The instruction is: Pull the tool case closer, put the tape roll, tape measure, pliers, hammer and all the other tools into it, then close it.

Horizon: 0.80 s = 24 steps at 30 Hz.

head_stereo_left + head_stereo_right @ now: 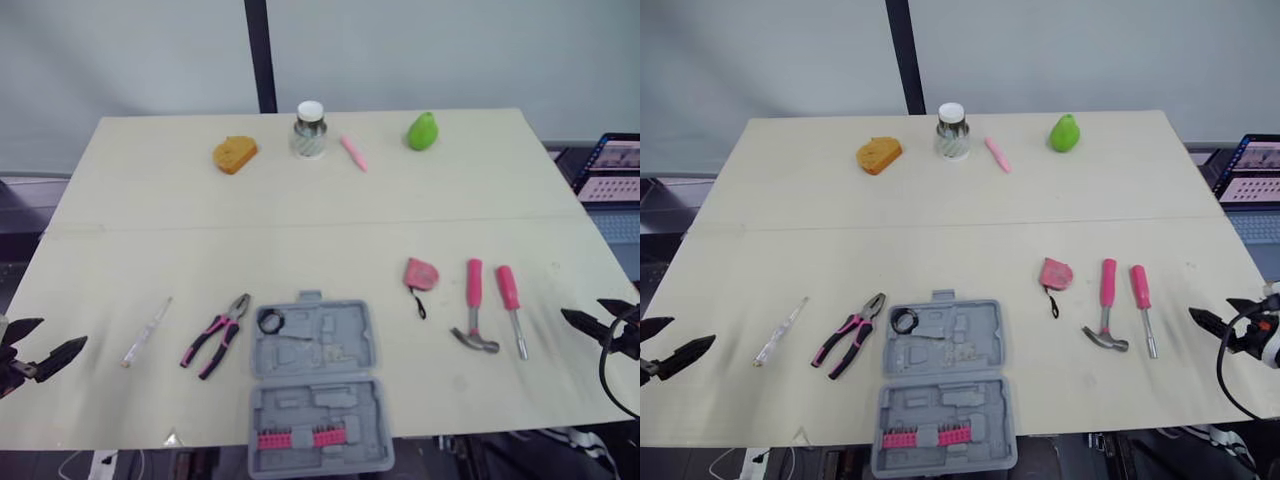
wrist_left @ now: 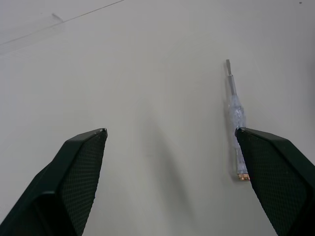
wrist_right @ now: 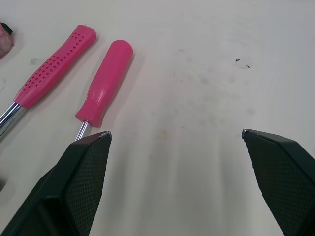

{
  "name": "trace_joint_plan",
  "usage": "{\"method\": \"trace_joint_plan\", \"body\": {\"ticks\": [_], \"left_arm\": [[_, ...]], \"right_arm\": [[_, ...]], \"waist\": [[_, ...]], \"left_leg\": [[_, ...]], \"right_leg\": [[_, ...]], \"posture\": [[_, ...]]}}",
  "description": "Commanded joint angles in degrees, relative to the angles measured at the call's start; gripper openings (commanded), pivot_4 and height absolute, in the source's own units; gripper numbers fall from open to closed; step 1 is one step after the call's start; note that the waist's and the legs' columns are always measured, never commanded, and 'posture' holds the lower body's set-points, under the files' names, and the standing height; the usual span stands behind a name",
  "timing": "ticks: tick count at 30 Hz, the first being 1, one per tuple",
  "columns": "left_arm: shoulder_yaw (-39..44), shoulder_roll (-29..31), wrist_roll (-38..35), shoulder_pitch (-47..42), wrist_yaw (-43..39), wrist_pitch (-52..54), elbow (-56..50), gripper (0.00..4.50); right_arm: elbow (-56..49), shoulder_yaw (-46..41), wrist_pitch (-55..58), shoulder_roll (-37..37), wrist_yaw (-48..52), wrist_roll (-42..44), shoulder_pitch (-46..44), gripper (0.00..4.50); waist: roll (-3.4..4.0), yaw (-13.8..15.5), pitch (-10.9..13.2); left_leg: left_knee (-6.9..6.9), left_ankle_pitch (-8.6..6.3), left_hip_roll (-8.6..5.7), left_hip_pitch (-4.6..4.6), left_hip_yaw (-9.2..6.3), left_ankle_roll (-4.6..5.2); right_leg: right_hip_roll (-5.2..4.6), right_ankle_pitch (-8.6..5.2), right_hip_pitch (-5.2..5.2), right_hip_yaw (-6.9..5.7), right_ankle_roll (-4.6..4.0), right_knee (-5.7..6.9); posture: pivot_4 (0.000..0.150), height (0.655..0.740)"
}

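I can read no words, numbers or brand marks in any view. The laptop screen [image 1: 618, 160], far to the right of the tool case [image 1: 350, 350] and further back, shows a lit page, but it is too small for me to read. The jar [image 1: 309, 131], straight beyond the case, gives me no legible print either.

Left gripper [image 1: 64, 331]: low at the far left, pointing inward. Its two black fingers [image 2: 78, 167] are spread wide and hold nothing.
Right gripper [image 1: 581, 308]: low at the far right, pointing inward. Its fingers [image 3: 83, 172] are likewise spread wide and empty.
Both: tapered tips, finely textured inner pads.
Right wrist: black cable [image 1: 603, 372] looped beneath it.
Spacing: grippers well apart, one on each side.
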Motion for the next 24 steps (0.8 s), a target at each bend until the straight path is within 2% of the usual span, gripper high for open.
{"method": "trace_joint_plan", "body": {"ticks": [1, 5, 8, 12, 15, 23, 24], "left_arm": [[-0.83, -0.71, 1.2, 0.06, 1.07, -1.52, 0.07, 4.46], [-2.53, -0.83, 1.71, -0.67, 1.14, -2.92, -0.83, 4.46], [-7.64, -1.89, 0.0, -2.91, 0.2, -1.48, -9.15, 4.46], [-16.42, -3.73, -1.83, -8.52, 0.62, 2.34, -19.37, 4.46], [-23.01, -5.27, -2.49, -13.27, 0.98, 4.58, -24.59, 4.46], [-41.59, -10.34, -1.08, -26.0, -0.42, 7.38, -31.6, 4.46], [-43.35, -10.84, -0.7, -26.92, -0.72, 7.31, -31.88, 4.49]], "right_arm": [[-2.06, -0.17, -0.46, -1.17, 0.39, -0.03, 0.2, 4.5], [-7.82, -0.47, 1.87, 0.34, -0.38, 1.26, 1.81, 4.5], [-27.89, 0.03, 9.83, 4.82, -4.75, 4.23, 8.43, 4.5], [-51.63, 1.65, 21.95, 11.53, -15.28, 6.66, 14.42, 4.5], [-64.3, 4.34, 31.38, 16.34, -23.39, 7.94, 15.94, 4.5], [-75.5, 13.65, 42.82, 22.84, -35.72, 4.35, 13.82, 4.5], [-76.15, 14.88, 43.29, 23.27, -36.77, 3.47, 13.78, 4.25]], "waist": [[0.0, 0.0, 0.0], [0.0, 0.01, 0.0], [-0.01, 0.44, -0.01], [0.05, 1.17, -0.04], [0.09, 1.51, -0.06], [0.1, 1.94, -0.07], [0.1, 1.95, -0.07]], "left_leg": [[0.0, 0.0, 0.0, 0.0, 0.0, 0.0], [0.0, 0.0, 0.0, 0.0, -0.01, 0.0], [0.0, -0.01, 0.01, -0.02, -0.05, -0.01], [0.06, -0.01, -0.01, -0.06, -0.11, -0.04], [0.06, -0.02, -0.02, -0.05, -0.1, -0.04], [0.11, 0.01, -0.05, -0.07, -0.01, -0.01], [0.11, 0.01, -0.05, -0.08, -0.01, 0.0]], "right_leg": [[0.0, 0.0, 0.0, 0.0, 0.0, 0.0], [0.0, 0.0, 0.0, 0.0, 0.0, 0.0], [-0.02, 0.0, 0.0, -0.01, 0.0, 0.01], [-0.05, 0.01, 0.02, 0.01, 0.0, 0.06], [-0.03, 0.02, -0.04, 0.03, -0.01, 0.14], [0.03, 0.01, -0.12, 0.07, -0.01, 0.24], [0.04, 0.01, -0.12, 0.08, -0.01, 0.23]], "posture": [[0.15, 0.74], [0.15, 0.74], [0.15, 0.74], [0.15, 0.74], [0.15, 0.74], [0.15, 0.74], [0.15, 0.74]]}}
